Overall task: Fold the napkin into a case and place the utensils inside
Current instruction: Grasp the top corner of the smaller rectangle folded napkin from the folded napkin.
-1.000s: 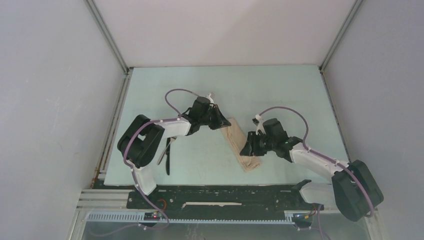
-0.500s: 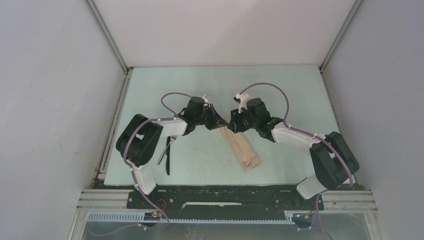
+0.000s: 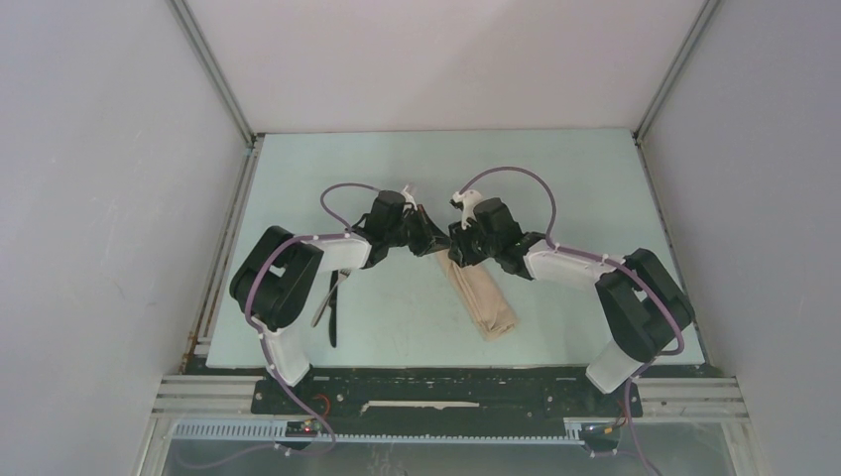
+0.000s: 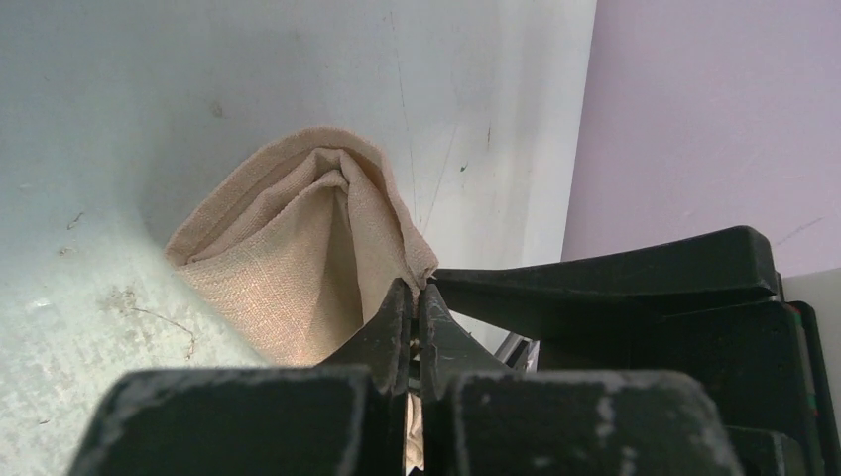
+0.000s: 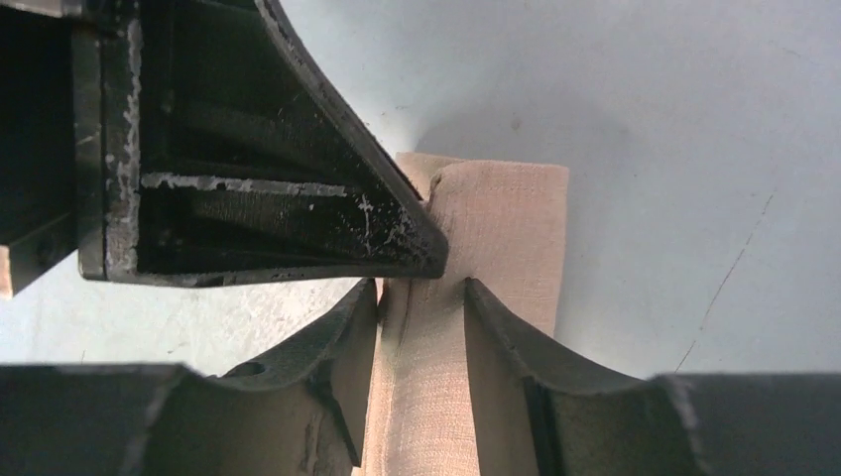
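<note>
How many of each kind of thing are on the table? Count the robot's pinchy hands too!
napkin: 1
knife: 1
fork: 1
grippers: 2, the left gripper and the right gripper
Total: 5

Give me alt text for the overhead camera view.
The left gripper and right gripper meet at the far end of a folded beige napkin on a pale green table. A black knife and silver fork lie beside the left arm.
</note>
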Controlling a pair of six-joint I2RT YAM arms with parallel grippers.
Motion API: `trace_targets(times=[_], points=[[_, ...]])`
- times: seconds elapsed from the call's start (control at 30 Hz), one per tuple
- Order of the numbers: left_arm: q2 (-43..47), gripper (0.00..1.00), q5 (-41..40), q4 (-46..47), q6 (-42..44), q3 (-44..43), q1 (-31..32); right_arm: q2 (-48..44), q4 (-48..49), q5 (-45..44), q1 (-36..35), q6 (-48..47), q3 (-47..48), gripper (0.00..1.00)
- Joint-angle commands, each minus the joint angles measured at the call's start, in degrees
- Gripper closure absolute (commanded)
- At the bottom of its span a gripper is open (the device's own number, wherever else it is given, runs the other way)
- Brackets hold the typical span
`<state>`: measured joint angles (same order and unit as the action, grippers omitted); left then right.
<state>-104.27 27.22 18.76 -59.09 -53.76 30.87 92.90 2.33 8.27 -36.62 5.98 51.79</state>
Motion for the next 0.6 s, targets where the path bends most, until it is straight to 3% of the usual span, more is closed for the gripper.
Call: trace_targets(times=[0.0, 0.13, 0.43, 0.57], points=[[1.4, 1.0, 1.09, 1.99, -0.72, 0.22, -0.2, 0.47, 0.7, -3.8, -0.98, -1.99, 3.22, 0.56], [1.44, 1.0, 1.08, 2.17, -0.81, 0.41, -0.2, 0.96, 0.63, -4.38, -1.58, -2.41, 3.89, 0.57], [1.32, 1.0, 1.11, 2.17, -0.79, 0.16, -0.38, 0.93, -1.07, -5.55, -2.49, -2.47, 3.9, 0.79], [1.35, 1.0, 1.05, 2.24, -0.76, 0.22, -0.55, 0.26, -1.76, -5.88, -2.58, -2.16, 3.92, 0.67]])
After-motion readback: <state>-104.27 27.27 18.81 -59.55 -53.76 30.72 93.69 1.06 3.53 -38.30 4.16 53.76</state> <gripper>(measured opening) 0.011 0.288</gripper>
